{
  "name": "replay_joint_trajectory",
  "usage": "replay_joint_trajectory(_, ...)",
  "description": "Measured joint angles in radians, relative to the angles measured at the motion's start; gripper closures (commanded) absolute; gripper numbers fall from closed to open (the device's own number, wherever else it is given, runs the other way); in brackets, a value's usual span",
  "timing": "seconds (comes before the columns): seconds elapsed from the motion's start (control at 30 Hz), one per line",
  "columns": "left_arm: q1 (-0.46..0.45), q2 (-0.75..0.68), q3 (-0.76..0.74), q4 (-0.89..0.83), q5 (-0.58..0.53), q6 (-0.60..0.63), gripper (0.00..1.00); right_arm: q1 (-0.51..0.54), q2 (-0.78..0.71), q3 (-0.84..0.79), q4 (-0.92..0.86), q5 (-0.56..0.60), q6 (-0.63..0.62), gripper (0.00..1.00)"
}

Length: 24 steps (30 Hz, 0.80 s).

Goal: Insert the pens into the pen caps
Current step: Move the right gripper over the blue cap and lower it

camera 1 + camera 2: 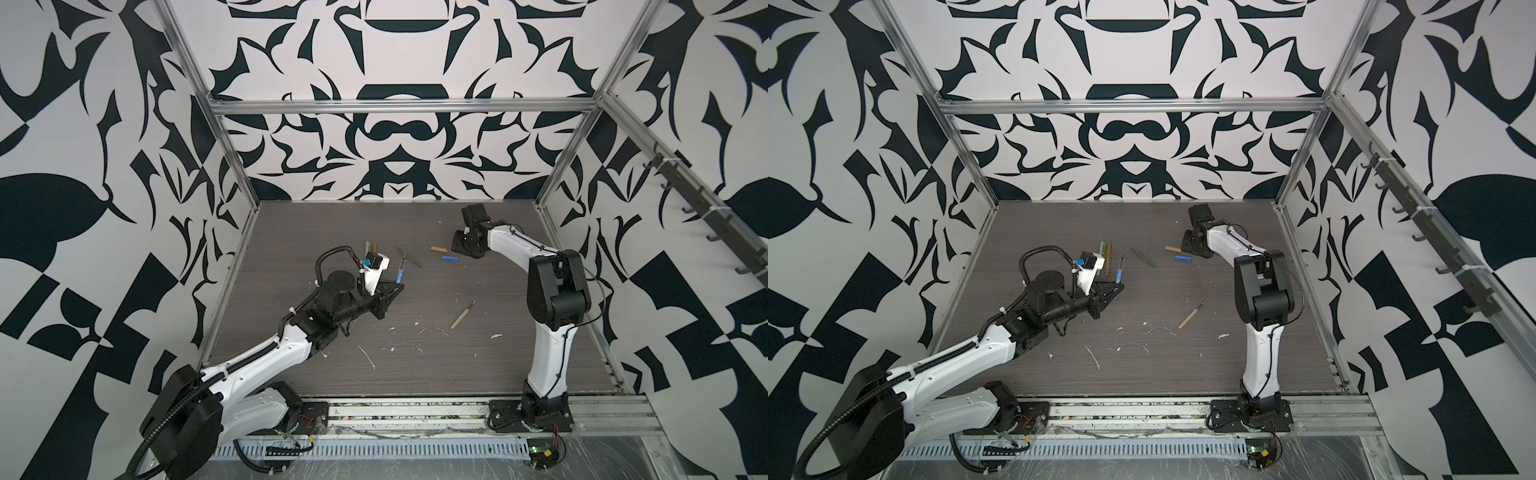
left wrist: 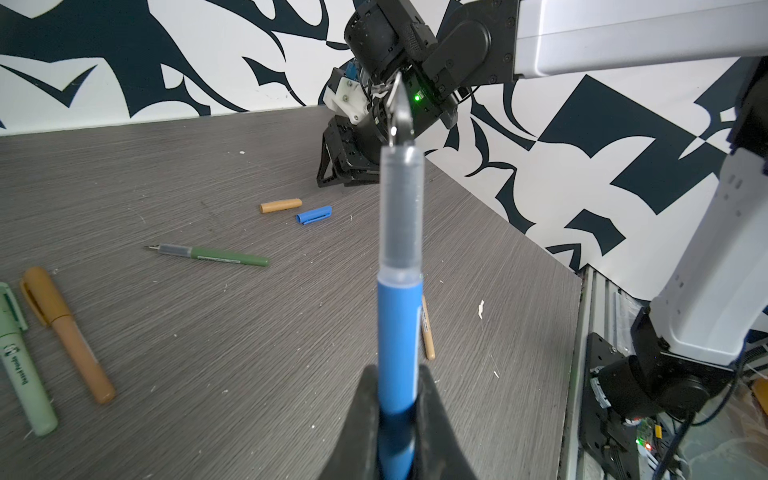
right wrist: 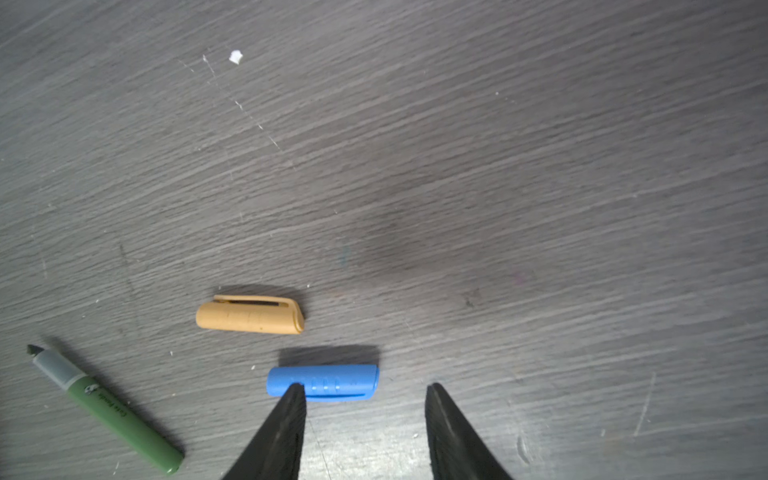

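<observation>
I am watching the left pincer (image 2: 398,376) pinching the blue pen (image 2: 400,332) by its barrel, pressed tight on both sides. It is holding the pen off the surface (image 1: 498,365) with the dark tip uncapped. In both top views the pen is pointing toward twelve o'clock from that pincer.

The right pincer (image 3: 365,388) is hanging spread just over the blue cap (image 3: 328,380), gripping nothing. In the right wrist view one fingertip is overlapping the cap's end and the other is standing clear past the far end. I cannot tell whether it is touching.

In a top view the tan cap (image 1: 439,249) is lying just beside the blue cap at about ten o'clock. The dark green pen (image 1: 409,257) is lying uncapped at nine o'clock of it. The tan pen (image 1: 462,314) is lying uncapped, well apart, toward six o'clock.

At eleven o'clock of the left pincer, the pale green pen (image 2: 23,365) and the ochre pen (image 2: 66,336) are lying side by side, both wearing caps.
</observation>
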Motion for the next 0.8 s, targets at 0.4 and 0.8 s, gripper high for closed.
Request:
replay_joint_trajectory(0.4,0.000,-0.048,-0.006,-0.044,-0.014,0.001,0.96,0.000,0.096,0.090,-0.055,-0.007,-0.016,0.51)
replay_joint_trajectory(0.8,0.000,-0.050,-0.012,-0.045,-0.019,0.001,0.96,0.036,0.116,0.094,-0.095,-0.006,-0.053,0.51)
